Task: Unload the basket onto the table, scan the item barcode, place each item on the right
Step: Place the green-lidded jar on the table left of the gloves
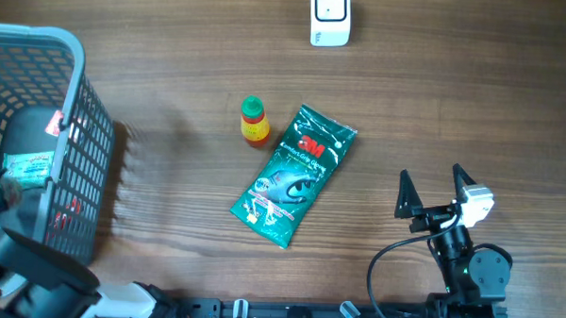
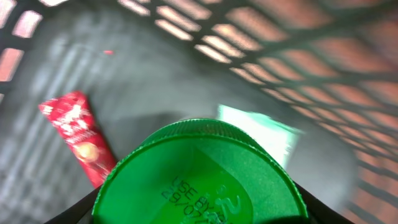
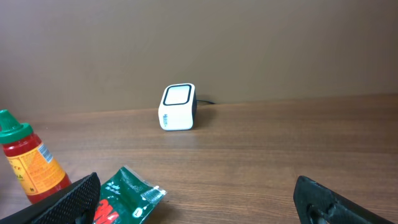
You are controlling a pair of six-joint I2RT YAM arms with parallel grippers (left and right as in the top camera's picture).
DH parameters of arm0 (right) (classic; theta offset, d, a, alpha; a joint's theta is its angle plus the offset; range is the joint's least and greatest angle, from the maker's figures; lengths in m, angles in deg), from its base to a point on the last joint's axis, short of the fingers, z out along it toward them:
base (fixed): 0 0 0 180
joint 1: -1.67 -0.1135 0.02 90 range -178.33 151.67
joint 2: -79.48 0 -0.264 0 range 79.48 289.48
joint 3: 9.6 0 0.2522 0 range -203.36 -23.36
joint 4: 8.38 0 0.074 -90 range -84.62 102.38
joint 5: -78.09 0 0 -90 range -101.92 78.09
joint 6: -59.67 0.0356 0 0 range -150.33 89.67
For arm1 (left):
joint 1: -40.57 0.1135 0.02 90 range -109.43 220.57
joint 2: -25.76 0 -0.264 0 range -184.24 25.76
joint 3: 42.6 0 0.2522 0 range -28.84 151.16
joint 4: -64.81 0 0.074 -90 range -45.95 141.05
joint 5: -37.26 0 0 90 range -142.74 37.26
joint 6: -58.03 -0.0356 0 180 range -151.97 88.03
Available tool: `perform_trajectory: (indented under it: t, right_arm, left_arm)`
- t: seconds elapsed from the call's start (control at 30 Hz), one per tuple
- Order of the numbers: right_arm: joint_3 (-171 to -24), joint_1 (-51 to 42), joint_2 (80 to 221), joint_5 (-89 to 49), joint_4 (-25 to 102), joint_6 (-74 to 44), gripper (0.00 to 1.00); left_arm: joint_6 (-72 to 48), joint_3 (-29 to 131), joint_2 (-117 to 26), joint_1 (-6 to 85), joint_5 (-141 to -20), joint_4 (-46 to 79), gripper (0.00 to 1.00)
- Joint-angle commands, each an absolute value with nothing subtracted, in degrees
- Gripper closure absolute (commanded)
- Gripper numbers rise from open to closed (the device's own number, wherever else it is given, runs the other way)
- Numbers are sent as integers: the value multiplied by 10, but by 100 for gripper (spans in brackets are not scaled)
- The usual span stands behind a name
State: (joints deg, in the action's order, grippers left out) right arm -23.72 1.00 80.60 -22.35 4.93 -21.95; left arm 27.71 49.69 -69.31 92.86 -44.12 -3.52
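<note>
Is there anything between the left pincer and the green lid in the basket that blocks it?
Nothing visible does. The green lid sits directly between the jaws of the left pincer. The red packet lies off to the side on the floor of the basket.

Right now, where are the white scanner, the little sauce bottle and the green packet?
white scanner [image 1: 330, 21]: overhead view, middle of its casing.
sauce bottle [image 1: 255, 129]: overhead view, orange body below the green cap.
green packet [image 1: 294, 175]: overhead view, centre of its printed front.
</note>
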Motion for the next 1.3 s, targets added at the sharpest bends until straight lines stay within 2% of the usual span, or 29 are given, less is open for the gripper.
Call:
perform_trajectory:
  t: [0.0, 0.13, 0.23, 0.4, 0.47, 0.67, 0.77, 0.87, 1.03, 1.1, 1.23, 1.27]
  right_arm:
    - [-237, 9, 803, -220, 46, -212, 0]
    - [-237, 9, 803, -220, 46, -212, 0]
    - [-237, 9, 803, -220, 46, -212, 0]
    - [-237, 9, 803, -220, 46, -212, 0]
    - [-237, 9, 803, -220, 46, -212, 0]
    - [-237, 9, 803, -220, 46, -212, 0]
    - [-237, 9, 803, -220, 46, -212, 0]
    - [-237, 9, 803, -220, 46, -212, 0]
    - [-237, 9, 803, -220, 46, -212, 0]
    - [-237, 9, 803, -220, 46, -212, 0]
    - [-237, 9, 803, -220, 46, -212, 0]
    - [-237, 9, 803, -220, 46, -212, 0]
  left_arm:
    - [252, 541, -616, 919, -515, -33, 46]
    - [250, 584, -517, 875, -592, 2, 46]
    - [250, 595, -405, 796, -650, 65, 45]
    - [235, 595, -337, 627, -671, 77, 45]
    - [222, 595, -333, 546, -666, 39, 45]
    - [212, 595, -403, 377, -595, -157, 45]
    - [207, 574, -465, 296, -531, -238, 50]
    - [230, 489, -521, 229, -508, -205, 50]
    - [264, 360, -600, 145, -358, -73, 50]
    - [348, 329, -629, 114, -297, -46, 50]
    - [562, 317, -691, 83, -298, -30, 50]
    - [573, 317, -703, 79, -300, -19, 50]
